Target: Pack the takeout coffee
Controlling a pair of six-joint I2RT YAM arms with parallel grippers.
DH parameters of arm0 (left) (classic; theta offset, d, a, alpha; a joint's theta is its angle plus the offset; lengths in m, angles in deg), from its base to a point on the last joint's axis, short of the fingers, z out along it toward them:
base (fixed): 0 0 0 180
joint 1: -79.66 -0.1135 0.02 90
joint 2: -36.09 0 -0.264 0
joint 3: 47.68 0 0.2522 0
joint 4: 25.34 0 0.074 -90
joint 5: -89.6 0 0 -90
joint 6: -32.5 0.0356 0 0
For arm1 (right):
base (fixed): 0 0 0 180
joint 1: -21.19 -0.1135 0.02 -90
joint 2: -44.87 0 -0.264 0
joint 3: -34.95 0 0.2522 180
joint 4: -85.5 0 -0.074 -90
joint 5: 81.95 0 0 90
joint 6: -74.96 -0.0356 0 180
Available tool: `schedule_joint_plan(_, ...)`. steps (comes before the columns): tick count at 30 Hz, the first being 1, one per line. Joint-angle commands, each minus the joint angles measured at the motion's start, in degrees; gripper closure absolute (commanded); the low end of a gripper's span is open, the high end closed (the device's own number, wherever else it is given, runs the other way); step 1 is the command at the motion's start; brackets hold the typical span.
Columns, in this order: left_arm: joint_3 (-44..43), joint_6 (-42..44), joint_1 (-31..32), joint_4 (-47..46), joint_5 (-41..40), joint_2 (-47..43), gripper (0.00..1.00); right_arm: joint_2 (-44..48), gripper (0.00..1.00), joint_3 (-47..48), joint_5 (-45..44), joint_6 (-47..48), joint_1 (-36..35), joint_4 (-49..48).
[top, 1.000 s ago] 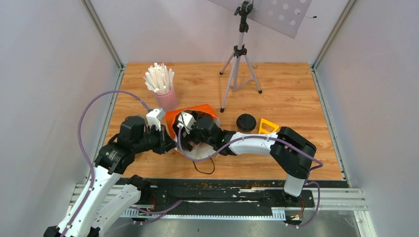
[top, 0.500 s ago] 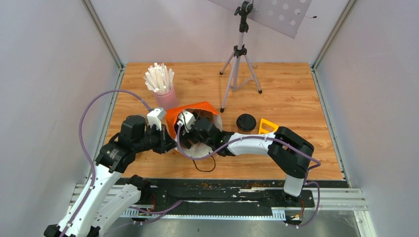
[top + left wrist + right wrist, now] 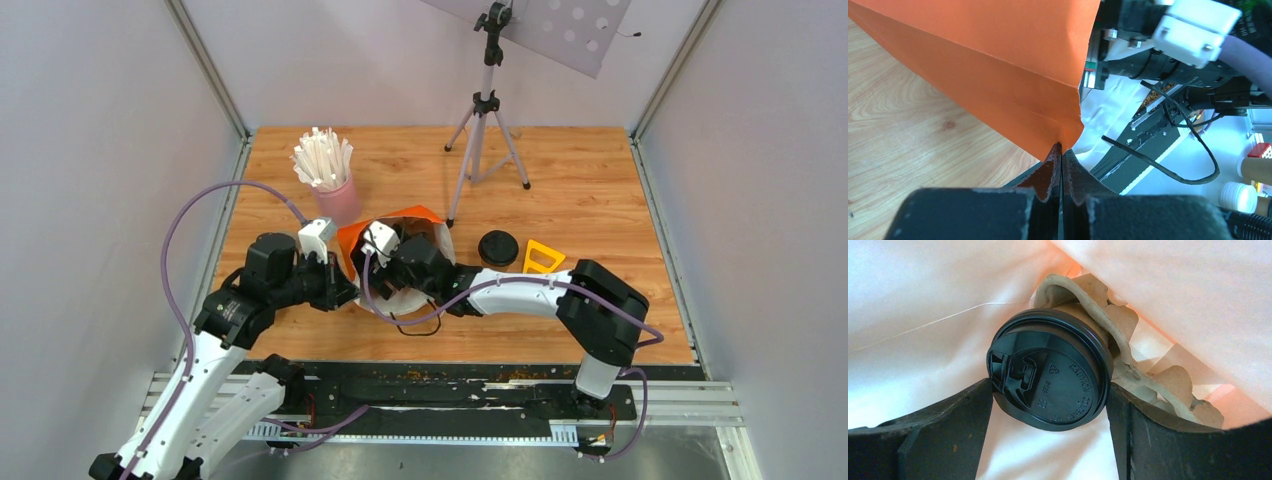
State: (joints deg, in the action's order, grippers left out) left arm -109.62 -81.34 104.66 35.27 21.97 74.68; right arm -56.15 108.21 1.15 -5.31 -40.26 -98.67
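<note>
Packing is at the bagging step. The right gripper (image 3: 1049, 390) is reached deep inside the orange paper bag (image 3: 352, 240), whose white lining fills its wrist view. The takeout coffee (image 3: 1053, 375) sits straight ahead of that gripper and between its jaws, inside the bag. It is capped with its black lid (image 3: 1073, 355) and nested against a pulp cup tray (image 3: 1175, 385) that lies just beyond and to one side of it. The jaws stand wide and flank the lid on both sides. They appear to rest against its rim, which I read as a broad hold on the cup, though the shadowed edges leave the contact a little uncertain. The left gripper (image 3: 1060, 150) is pinched fully together on the folded edge of the bag, right at its fingertips, so the paper is held up and the mouth kept open for the other arm. As I judge it, the cup is about where it belongs. The next move calls for the right jaws to spread clear of the lid. The wrist then has to back straight out through the mouth without dragging the cup, the tray or the lining along. Meanwhile the left pinch must hold so the bag does not fold in. On the lid the embossed word "CAUTION" can be read beside the sip-hole flap. The smaller characters and a triangular mark next to it are too fine to make out, and no brand shows on the bag.
</note>
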Motion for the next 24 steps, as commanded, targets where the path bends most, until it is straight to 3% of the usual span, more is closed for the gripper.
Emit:
schedule_joint_plan(1,-2.5,1.1,0.1,-1.9,0.2,0.8,0.96,4.8,0.33,-0.4,2.4,1.5,0.0,0.5)
schedule_joint_plan(13,-2.5,0.7,0.1,-3.7,-0.7,0.6,0.96,12.8,0.34,4.4,3.3,5.1,-0.1,19.2)
schedule_joint_plan(24,-1.8,0.0,0.1,-5.1,0.5,0.7,0.96,13.8,0.33,-0.8,-3.2,12.7,-0.1,9.7)
